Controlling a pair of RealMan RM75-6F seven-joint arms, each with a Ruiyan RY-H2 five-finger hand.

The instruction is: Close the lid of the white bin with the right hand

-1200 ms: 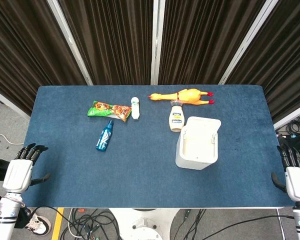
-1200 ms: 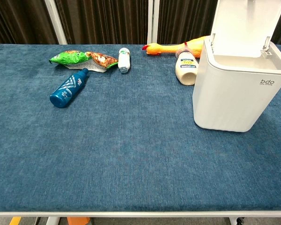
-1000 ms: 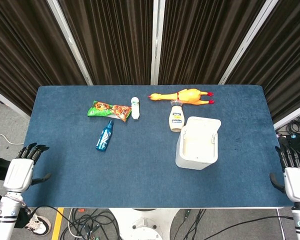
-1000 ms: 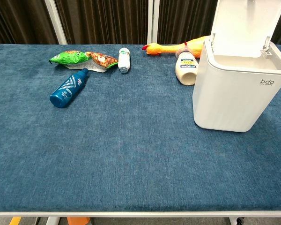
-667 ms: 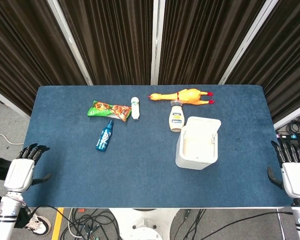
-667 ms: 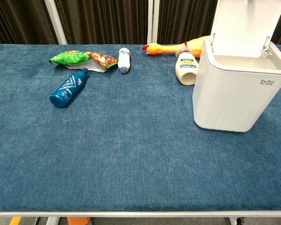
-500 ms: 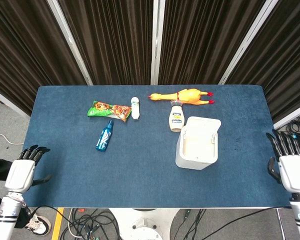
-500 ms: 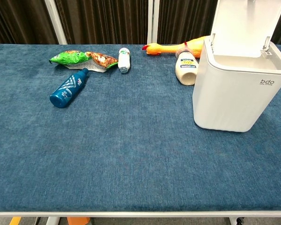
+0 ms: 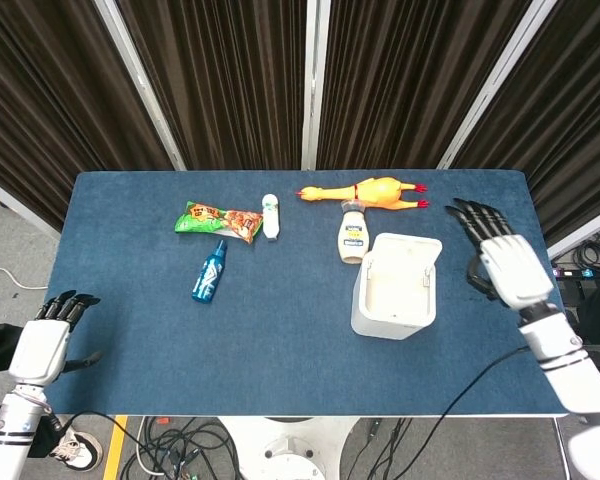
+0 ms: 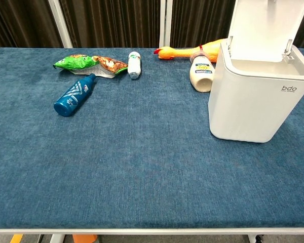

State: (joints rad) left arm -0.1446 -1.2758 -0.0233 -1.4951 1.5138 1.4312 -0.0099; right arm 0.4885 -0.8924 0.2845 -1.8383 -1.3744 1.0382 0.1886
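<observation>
- Blue cloth covers the table [image 9: 280, 340], which fills most of both views and carries everything else.
- The white bin [image 9: 392, 292] stands right of the table's middle, about midway between the near and far edges; in the chest view it [image 10: 253, 98] sits at the right with small grey lettering on its front.
- Its lid [image 9: 410, 246] stands raised on the far side of the bin, leaving the inside bare; the chest view shows the lid [image 10: 261, 28] upright above the rim.
- The right hand [image 9: 502, 258] is over the right part of the table, just right of the bin and apart from it, fingers spread and holding nothing. The chest view does not show it.
- The left hand [image 9: 42, 338] is off the near left corner of the table, fingers apart and pointing far, holding nothing.
- A yellow rubber chicken [image 9: 375, 191] lies along the far edge, just beyond the bin.
- A snack bag [image 9: 218, 221], green at one end and orange at the other, lies flat at the far left.
- A cream sauce bottle [image 9: 352, 233] lies on its side between the chicken and the bin, near the bin's far left corner.
- A dark blue bottle [image 9: 209, 271] lies on its side just near of the snack bag.
- A small white bottle [image 9: 271, 216] lies just right of the snack bag.
</observation>
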